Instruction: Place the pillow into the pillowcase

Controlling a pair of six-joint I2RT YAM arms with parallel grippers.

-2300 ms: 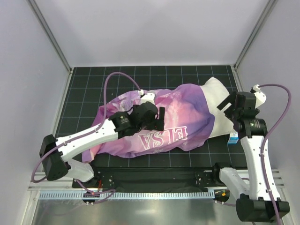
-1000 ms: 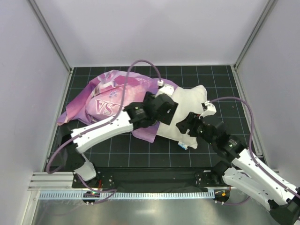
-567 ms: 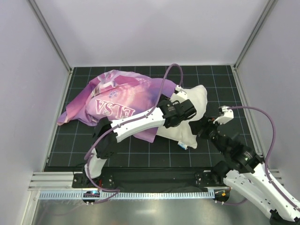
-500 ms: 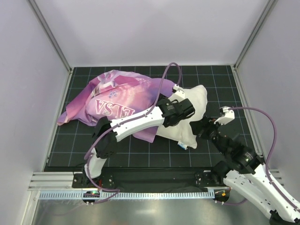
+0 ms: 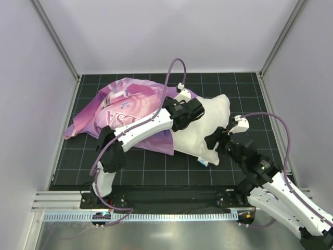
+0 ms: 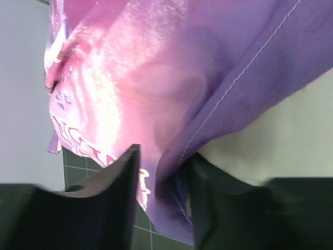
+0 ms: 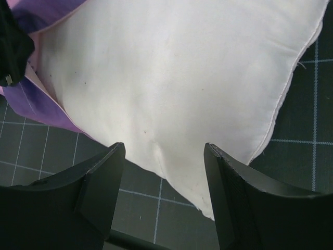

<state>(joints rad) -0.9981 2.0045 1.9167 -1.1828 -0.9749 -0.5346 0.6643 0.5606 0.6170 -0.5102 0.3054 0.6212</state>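
The plump white pillow (image 5: 214, 115) lies right of centre on the black mat, its left part under the pink-and-purple pillowcase (image 5: 125, 107). My left gripper (image 5: 193, 110) sits where the case's hem meets the pillow. In the left wrist view the purple hem (image 6: 179, 172) hangs between the partly apart jaws of the left gripper (image 6: 166, 156), close against the right finger, with a gap to the left finger; the pillow (image 6: 291, 130) shows at right. My right gripper (image 5: 214, 141) is open at the pillow's near edge. In its wrist view the right gripper (image 7: 164, 151) straddles the pillow (image 7: 182, 67) without pinching it.
A small blue-and-white item (image 5: 202, 162) pokes out under the pillow's near corner. The gridded mat (image 5: 156, 174) is bounded by grey walls left, right and behind, with a metal rail (image 5: 166, 216) in front. The left arm's black wrist (image 7: 13, 47) shows in the right wrist view.
The left gripper has drawn back up and left from the pillow's middle to the case's hem, its jaws narrowing. The right gripper has shifted slightly left along the pillow's near edge.
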